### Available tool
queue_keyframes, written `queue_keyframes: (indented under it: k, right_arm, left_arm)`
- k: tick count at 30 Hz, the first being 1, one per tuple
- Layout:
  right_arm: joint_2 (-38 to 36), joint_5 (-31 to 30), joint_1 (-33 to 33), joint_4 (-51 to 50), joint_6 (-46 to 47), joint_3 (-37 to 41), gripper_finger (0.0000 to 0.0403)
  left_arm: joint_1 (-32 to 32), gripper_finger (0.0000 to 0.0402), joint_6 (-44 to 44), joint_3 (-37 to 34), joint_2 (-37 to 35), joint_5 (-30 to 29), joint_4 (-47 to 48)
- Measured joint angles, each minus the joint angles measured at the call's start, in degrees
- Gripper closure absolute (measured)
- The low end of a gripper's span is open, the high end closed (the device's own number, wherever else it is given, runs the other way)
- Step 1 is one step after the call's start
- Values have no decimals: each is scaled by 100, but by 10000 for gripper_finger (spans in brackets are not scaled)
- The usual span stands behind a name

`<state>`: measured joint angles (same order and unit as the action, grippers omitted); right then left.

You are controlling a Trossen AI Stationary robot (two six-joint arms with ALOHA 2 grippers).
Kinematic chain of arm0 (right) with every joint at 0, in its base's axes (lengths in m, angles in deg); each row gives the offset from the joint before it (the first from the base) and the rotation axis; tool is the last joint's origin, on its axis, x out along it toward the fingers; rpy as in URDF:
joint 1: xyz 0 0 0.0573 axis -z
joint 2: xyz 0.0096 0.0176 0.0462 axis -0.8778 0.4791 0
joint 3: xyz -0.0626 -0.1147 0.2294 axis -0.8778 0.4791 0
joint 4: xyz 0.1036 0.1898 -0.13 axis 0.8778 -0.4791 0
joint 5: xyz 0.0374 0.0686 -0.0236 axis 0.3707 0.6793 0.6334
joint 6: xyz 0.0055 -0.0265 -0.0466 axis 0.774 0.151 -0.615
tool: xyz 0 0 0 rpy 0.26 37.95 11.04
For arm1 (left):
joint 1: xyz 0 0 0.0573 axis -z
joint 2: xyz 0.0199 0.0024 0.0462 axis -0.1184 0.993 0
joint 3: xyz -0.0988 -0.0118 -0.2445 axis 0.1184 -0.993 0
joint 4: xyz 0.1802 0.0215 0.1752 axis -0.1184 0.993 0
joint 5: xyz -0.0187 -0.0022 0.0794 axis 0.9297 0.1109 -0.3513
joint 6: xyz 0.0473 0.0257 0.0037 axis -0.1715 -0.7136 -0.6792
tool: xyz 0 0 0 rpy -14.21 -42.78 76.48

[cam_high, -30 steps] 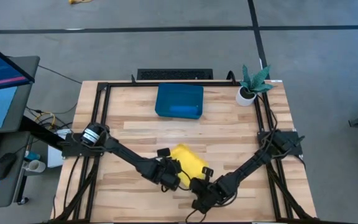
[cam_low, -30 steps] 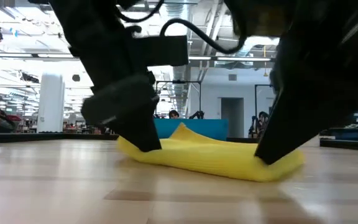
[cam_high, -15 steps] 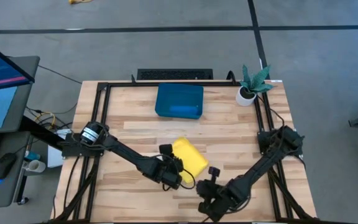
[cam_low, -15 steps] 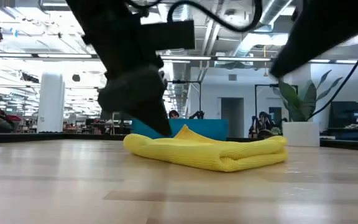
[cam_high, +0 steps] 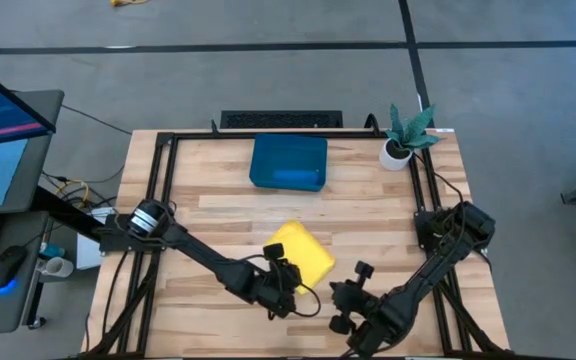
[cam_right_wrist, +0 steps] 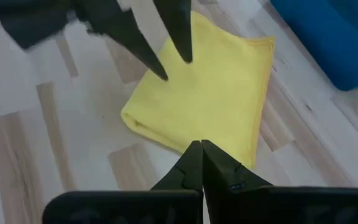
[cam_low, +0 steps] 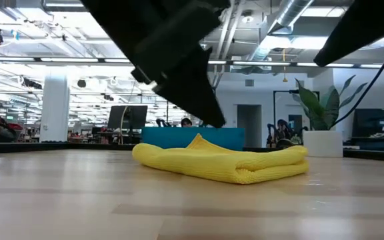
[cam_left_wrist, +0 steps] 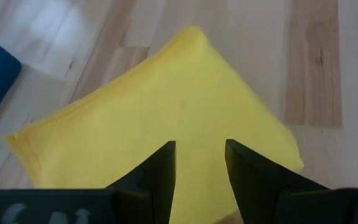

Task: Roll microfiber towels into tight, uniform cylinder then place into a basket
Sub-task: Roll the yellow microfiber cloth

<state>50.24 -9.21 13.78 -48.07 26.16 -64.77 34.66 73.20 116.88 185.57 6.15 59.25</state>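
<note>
Yellow towel (cam_high: pixel 302 254) is lying folded mid-frame, corner toward the nearer left gripper (cam_high: pixel 290 300), fingers apart; right gripper (cam_high: pixel 340 308), fingers together, is hovering lower right.

A folded towel (cam_high: pixel 301 254) lies on the desk (cam_high: pixel 368 210) near the middle, somewhat toward the front edge. The basket (cam_high: pixel 288 162) sits near the back edge, behind the towel, with a rolled towel (cam_high: pixel 295 177) inside it. A potted plant (cam_high: pixel 404 138) stands at the back right corner. The left end effector (cam_high: pixel 290 290) is just in front of the folded towel; the right end effector (cam_high: pixel 347 298) is front-right of it, apart.
</note>
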Motion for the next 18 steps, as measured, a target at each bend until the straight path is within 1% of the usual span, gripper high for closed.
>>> queue_keyframes:
  k: [3,5,11,13,16,18]
  right_arm:
    - [0,0,6,30,4,0,382]
    - [0,0,4,60,5,-2,381]
    - [0,4,6,91,6,-2,380]
    - [0,6,6,89,6,-2,381]
    - [0,19,9,93,6,-2,382]
    - [0,20,9,94,6,-2,381]
  left_arm:
    - [-45,269,-8,-90,71,-185,-278]
    - [-88,269,-7,-124,153,-186,-496]
    - [-77,269,9,-308,153,46,-637]
    - [-64,269,-94,-307,153,405,-627]
    - [-64,269,-183,-377,153,1154,-558]
    - [-56,269,-255,-452,153,1336,-553]
